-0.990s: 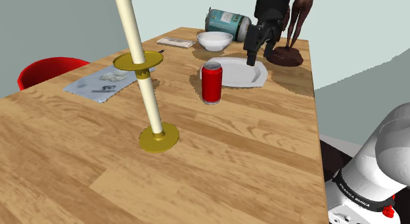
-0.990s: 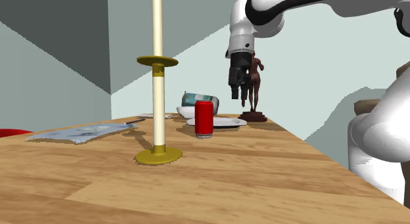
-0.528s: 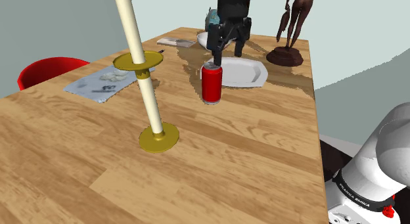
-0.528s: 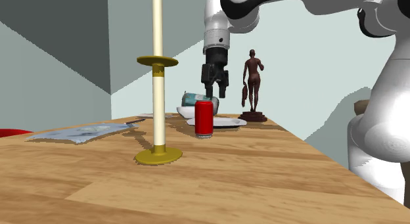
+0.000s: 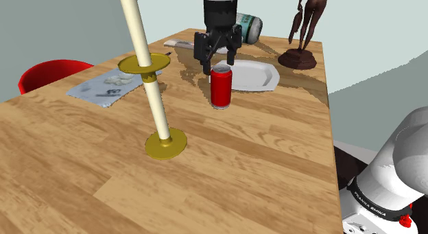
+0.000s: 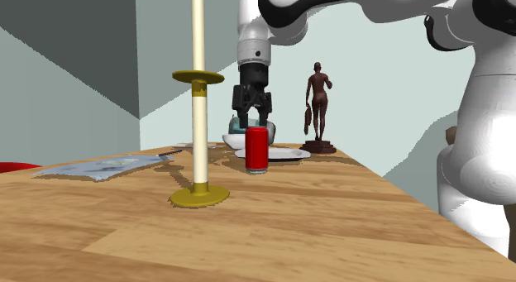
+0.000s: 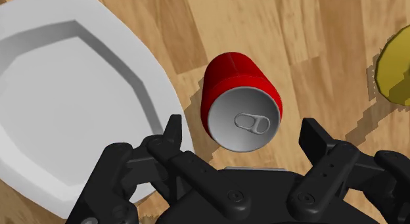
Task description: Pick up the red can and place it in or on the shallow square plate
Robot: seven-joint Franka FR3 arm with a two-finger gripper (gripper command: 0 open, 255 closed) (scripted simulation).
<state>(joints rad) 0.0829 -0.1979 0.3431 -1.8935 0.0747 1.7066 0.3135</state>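
— While looking down along the tool (image 7: pixel 243 134), seeing what beneath it?

— Seeing the red can (image 7: pixel 240 101), upright, silver lid and pull tab facing up, sitting right under the gap between the two black fingers (image 7: pixel 173 134). Standing on the wooden surface (image 7: pixel 315 32), just beside the white plate (image 7: pixel 72 104); touching its rim or not, cannot tell from up here.

— And the state of the tool (image 5: pixel 219 60)?

— Spread wide, clasping nothing. Hanging directly over the red can (image 5: pixel 221 87), with fingertips near lid height, flanking the top on either side. Touching the can or not, cannot tell.

— Matching that from the second exterior view?

— Yes. Pointing straight down there, tool (image 6: pixel 252 123) over red can (image 6: pixel 257 149), with the white plate (image 6: pixel 285 155) lying flat just behind.

— Anything else worth noting on the wooden surface (image 5: pixel 260 150)?

— Noting a gold-footed pole (image 5: pixel 164 143) with a gold disc partway up, nearer the camera than the can. Also a grey mat (image 5: pixel 110 87) with small bits on it toward the shoulder view's left, a teal jar (image 5: pixel 248 27) lying on its side behind the arm, and a brown figurine (image 5: pixel 302 57) at the far corner, near the white plate (image 5: pixel 260 76).
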